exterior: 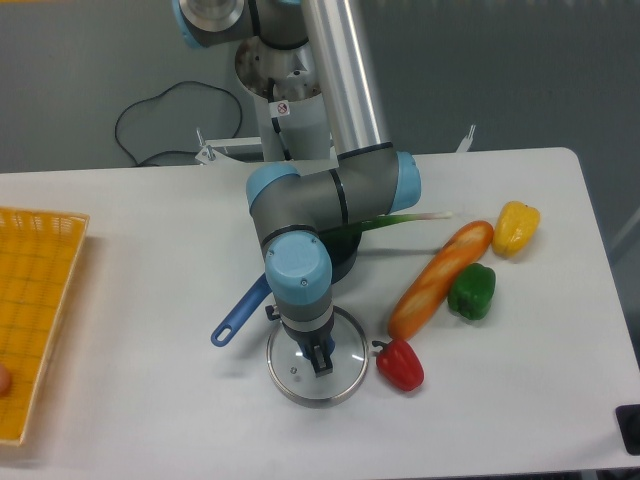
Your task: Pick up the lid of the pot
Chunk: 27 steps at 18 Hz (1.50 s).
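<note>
One grey-and-blue two-finger gripper (318, 356): stood directly above one round clear-glass pot lid (298, 386), tips at its blue knob (328, 348); opening and hold could not be told. Left to right lay one yellow crate (40, 300), one blue pan handle (241, 312), the lid, one red pepper (401, 366), one long brown loaf (440, 280), one green pepper (472, 292), one yellow pepper (516, 228).

The fingers (322, 358) partly hide the knob (329, 349) on the lid (340, 378); the crate (62, 224) (yellow) is cut off.
</note>
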Each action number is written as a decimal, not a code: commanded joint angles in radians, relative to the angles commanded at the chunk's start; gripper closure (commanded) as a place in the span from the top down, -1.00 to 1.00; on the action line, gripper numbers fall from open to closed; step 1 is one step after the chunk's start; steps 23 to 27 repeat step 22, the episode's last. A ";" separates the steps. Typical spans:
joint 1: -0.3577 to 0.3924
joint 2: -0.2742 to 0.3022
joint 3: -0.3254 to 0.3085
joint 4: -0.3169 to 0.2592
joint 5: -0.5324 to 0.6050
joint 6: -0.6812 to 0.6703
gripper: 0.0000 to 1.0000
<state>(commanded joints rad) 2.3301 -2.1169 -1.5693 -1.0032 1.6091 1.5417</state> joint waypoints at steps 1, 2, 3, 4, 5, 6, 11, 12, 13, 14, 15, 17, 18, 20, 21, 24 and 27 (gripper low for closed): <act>-0.002 0.006 0.000 0.000 0.002 0.000 0.11; 0.000 0.014 0.000 -0.002 0.002 0.000 0.11; 0.000 0.021 0.003 -0.003 0.006 0.000 0.11; 0.000 0.029 0.003 -0.005 0.009 0.002 0.11; 0.002 0.037 0.003 -0.005 0.014 0.002 0.11; 0.002 0.043 0.005 -0.006 0.017 0.002 0.11; 0.011 0.068 0.008 -0.032 0.018 0.002 0.11; 0.014 0.077 0.009 -0.038 0.018 0.002 0.11; 0.014 0.083 0.009 -0.038 0.018 0.002 0.11; 0.015 0.086 0.009 -0.040 0.018 0.002 0.11; 0.015 0.094 0.011 -0.047 0.018 0.002 0.11; 0.018 0.100 0.015 -0.063 0.018 0.002 0.11; 0.023 0.101 0.015 -0.072 0.018 0.002 0.11; 0.029 0.113 0.018 -0.084 0.018 0.002 0.11; 0.029 0.115 0.020 -0.087 0.018 0.002 0.11; 0.029 0.117 0.021 -0.087 0.018 0.000 0.11; 0.029 0.117 0.021 -0.087 0.018 0.000 0.11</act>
